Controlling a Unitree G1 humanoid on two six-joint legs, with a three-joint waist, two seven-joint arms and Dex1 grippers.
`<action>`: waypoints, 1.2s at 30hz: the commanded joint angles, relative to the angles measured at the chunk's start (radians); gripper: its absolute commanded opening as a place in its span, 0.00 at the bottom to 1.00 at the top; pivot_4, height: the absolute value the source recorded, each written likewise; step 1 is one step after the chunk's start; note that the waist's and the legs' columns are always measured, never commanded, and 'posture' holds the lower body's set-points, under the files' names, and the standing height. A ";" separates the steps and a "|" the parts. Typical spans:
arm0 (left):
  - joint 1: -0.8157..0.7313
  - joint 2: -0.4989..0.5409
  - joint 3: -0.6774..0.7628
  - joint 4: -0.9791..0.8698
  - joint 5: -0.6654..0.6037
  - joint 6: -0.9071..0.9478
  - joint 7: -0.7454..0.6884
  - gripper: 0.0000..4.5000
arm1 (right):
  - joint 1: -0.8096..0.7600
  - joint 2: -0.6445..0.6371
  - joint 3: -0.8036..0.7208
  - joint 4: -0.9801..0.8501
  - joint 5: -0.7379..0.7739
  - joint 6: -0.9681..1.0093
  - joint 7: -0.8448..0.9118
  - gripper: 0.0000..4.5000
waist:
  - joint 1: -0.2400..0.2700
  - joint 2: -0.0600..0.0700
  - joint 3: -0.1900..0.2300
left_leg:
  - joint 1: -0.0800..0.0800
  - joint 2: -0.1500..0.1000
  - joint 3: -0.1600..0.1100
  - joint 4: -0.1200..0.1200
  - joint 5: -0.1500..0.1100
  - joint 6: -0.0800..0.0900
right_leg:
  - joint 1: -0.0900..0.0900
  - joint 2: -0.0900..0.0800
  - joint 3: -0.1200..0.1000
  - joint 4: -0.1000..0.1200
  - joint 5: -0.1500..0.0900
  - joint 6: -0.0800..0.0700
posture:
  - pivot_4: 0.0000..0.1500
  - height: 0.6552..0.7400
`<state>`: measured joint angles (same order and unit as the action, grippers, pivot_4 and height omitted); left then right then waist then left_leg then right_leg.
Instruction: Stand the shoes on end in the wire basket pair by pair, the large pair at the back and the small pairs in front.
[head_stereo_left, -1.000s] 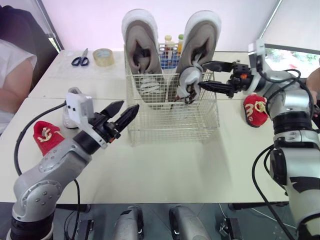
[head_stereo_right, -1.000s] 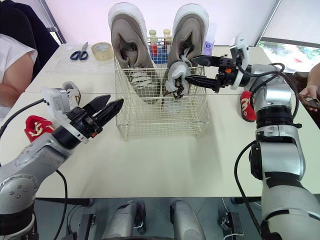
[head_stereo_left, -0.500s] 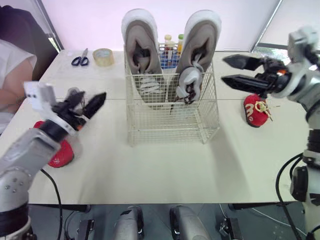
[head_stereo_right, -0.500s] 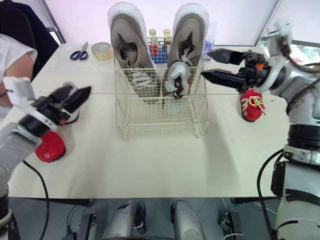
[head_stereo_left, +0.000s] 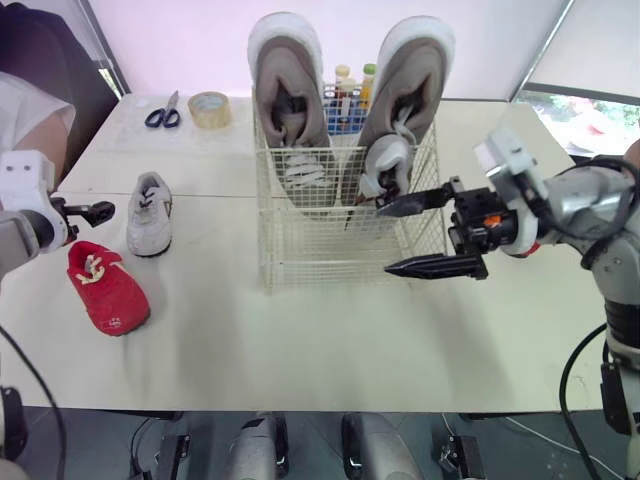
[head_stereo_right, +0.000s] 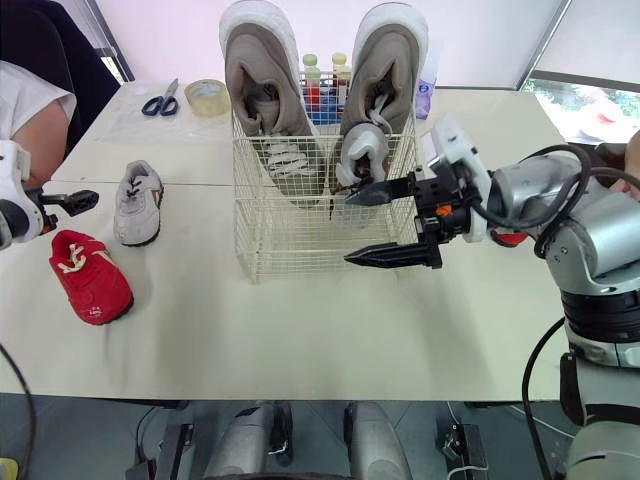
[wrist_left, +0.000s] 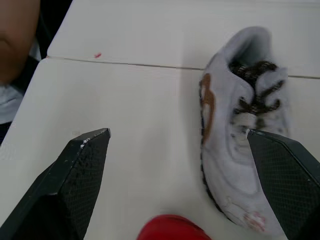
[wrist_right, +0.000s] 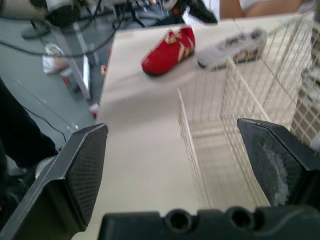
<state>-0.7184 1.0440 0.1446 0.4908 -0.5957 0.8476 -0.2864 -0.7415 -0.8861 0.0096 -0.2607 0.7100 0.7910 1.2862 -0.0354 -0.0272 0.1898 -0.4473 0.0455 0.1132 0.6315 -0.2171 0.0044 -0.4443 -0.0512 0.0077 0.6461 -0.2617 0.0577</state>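
Note:
The wire basket (head_stereo_left: 345, 215) stands mid-table. Two large grey shoes (head_stereo_left: 290, 90) (head_stereo_left: 405, 80) stand on end at its back. One small grey shoe (head_stereo_left: 388, 165) stands in front of the right one. Its mate (head_stereo_left: 148, 212) lies on the table to the left, with a red shoe (head_stereo_left: 107, 288) just in front of it. My left gripper (wrist_left: 177, 134) is open at the far left edge, fingers wide, pointing at the lying grey shoe (wrist_left: 242, 135). My right gripper (head_stereo_left: 385, 237) is open and empty, pointing left across the basket's front right corner. A sliver of a second red shoe (head_stereo_right: 510, 238) shows behind the right arm.
Scissors (head_stereo_left: 160, 115) and a tape roll (head_stereo_left: 207, 108) lie at the back left. Bottles (head_stereo_left: 350, 95) stand behind the basket. A person (head_stereo_left: 30, 110) sits at the left edge. Bare tabletop lies in front of the basket.
My right gripper swung from beside the basket's right side to its front, pointing left. My left arm pulled back to the far left, uncovering the lying grey and red shoes.

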 joint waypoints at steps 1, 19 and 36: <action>-0.101 -0.030 -0.058 0.170 0.135 -0.094 -0.090 1.00 | -0.003 -0.006 -0.019 -0.025 0.002 -0.016 -0.009 1.00 | 0.000 0.000 0.000 | 0.000 0.000 0.000 0.000 0.000 0.001 | 0.000 0.000 -0.001 0.000 0.000 0.000 | 1.00 1.00; -0.388 -0.232 -0.048 0.756 0.401 -0.376 -0.199 0.14 | 0.044 -0.021 -0.045 -0.062 0.007 0.016 -0.107 1.00 | 0.014 0.000 0.000 | 0.000 0.004 0.002 0.018 -0.001 0.008 | 0.004 -0.005 -0.019 0.009 0.005 0.008 | 1.00 1.00; -0.313 -0.313 0.292 0.079 0.206 -0.551 -0.082 0.01 | 0.022 -0.011 -0.047 0.029 -0.039 -0.030 -0.104 1.00 | 0.024 -0.002 0.001 | -0.008 0.004 0.004 0.027 -0.001 0.015 | 0.002 -0.008 -0.021 0.008 0.012 0.013 | 1.00 1.00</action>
<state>-1.0630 0.7420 0.3914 0.7502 -0.3457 0.3352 -0.3914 -0.7088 -0.8844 0.0116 -0.2246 0.6595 0.7631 1.1872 -0.0119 -0.0293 0.1904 -0.4561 0.0493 0.1171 0.6596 -0.2182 0.0195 -0.4421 -0.0601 -0.0136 0.6541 -0.2495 0.0717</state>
